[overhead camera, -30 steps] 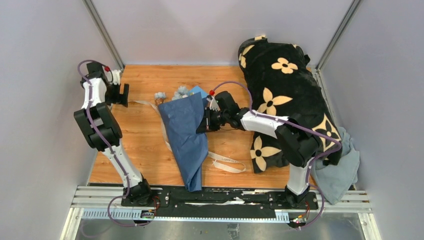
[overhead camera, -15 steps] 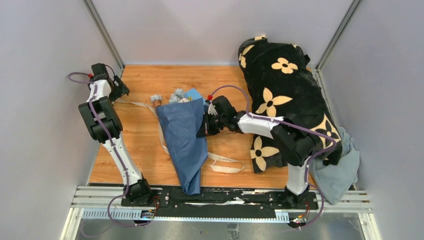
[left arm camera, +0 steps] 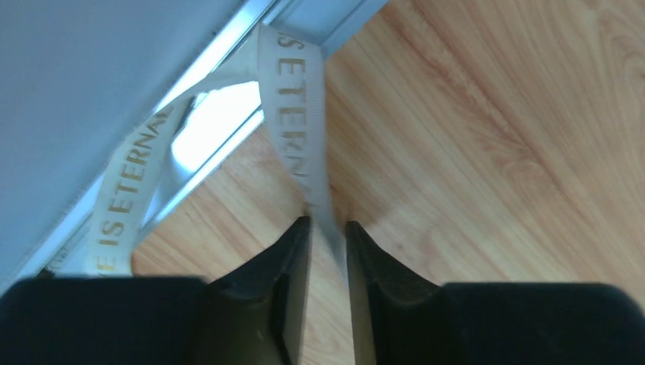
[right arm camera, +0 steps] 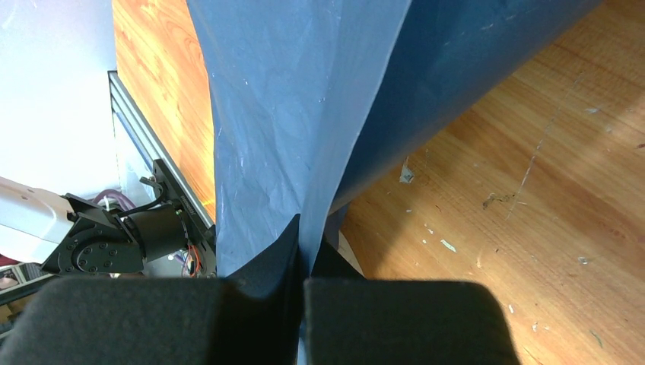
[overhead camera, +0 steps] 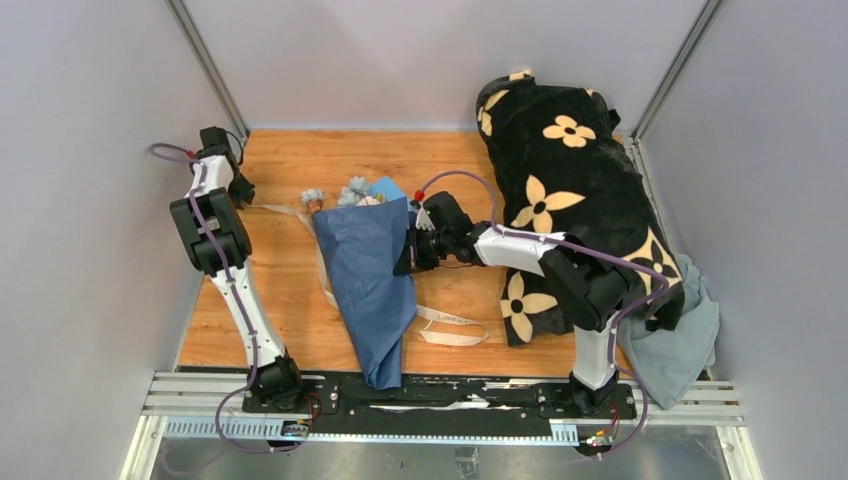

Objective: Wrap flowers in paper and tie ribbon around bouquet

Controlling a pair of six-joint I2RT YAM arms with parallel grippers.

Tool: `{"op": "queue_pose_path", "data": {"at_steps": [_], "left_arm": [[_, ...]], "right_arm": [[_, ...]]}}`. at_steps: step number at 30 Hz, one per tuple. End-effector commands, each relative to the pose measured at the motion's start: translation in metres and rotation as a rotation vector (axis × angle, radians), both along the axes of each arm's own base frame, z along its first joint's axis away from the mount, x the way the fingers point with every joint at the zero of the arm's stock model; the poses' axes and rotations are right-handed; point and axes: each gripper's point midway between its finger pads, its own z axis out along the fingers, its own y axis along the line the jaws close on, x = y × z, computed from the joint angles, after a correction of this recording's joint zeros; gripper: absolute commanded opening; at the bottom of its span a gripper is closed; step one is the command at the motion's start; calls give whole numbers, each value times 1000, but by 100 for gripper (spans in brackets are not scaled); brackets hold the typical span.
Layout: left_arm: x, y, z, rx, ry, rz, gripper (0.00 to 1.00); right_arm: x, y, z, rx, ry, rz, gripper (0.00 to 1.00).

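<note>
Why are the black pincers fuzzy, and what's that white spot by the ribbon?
Left wrist view: the left pincer is too near the lens, so it blurs; the white spot is glare behind the ribbon loop. Right wrist view: right pincer blurry too, paper creases sharp.

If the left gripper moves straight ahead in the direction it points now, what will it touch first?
The ribbon, which runs between the jaws of the left gripper. Past it, probably the table near the metal rail; depth is unclear.

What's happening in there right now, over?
Left gripper astride the flat cream lettered ribbon, jaws narrowly apart. Right gripper shut on edge of crinkled navy-and-blue paper wrap. Nothing visibly blocking.
</note>
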Motion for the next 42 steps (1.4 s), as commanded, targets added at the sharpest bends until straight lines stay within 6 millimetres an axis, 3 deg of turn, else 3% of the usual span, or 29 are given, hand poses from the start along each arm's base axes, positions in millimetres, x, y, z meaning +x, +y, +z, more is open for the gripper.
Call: {"op": "queue_pose_path", "data": {"at_steps": [1,2,4,7,8,11,15,19,20,23,26,35,38,42], "left_arm": [[-7,-6,-19,-49,50,-19,8],[-6,-10,-18,-66,41,-39,0],[-1,-22,-8,-116,1,-101,0],[-3,-47,31,-156,-117,-202,0],[1,-56,56,-149,-191,-257,0],[-18,-97,105,-148,-321,-444,0],[-60,-173,166,-180,-445,-781,0],[-126,-258,202,-196,-496,-1127,0],[-147,-289,212,-179,-522,-1252,0],[-196,-355,202,-241,-512,-1475,0],[-211,-381,161,-337,-382,-1524,0],[-172,-386,49,-345,-77,-1396,0],[-169,-385,15,-330,28,-1390,0],[-177,-376,-19,-338,138,-1358,0]], "right_arm": [[5,-2,0,-3,-6,-10,0],[5,-2,-2,-1,-3,-10,0],[3,-4,-5,-5,4,-11,0],[3,-5,-4,-5,-4,-13,0],[4,-5,-4,-5,-7,-13,0],[4,-8,-9,-14,-5,-15,0],[5,-8,-18,-4,21,-23,0],[7,-7,-23,2,31,-32,0],[8,-7,-24,0,30,-35,0],[10,-7,-28,-2,38,-40,0],[11,-6,-29,10,48,-50,0],[13,-8,-29,21,42,-83,0],[13,-12,-26,-11,29,-67,11],[4,-31,-1,-129,-61,14,28]]}}
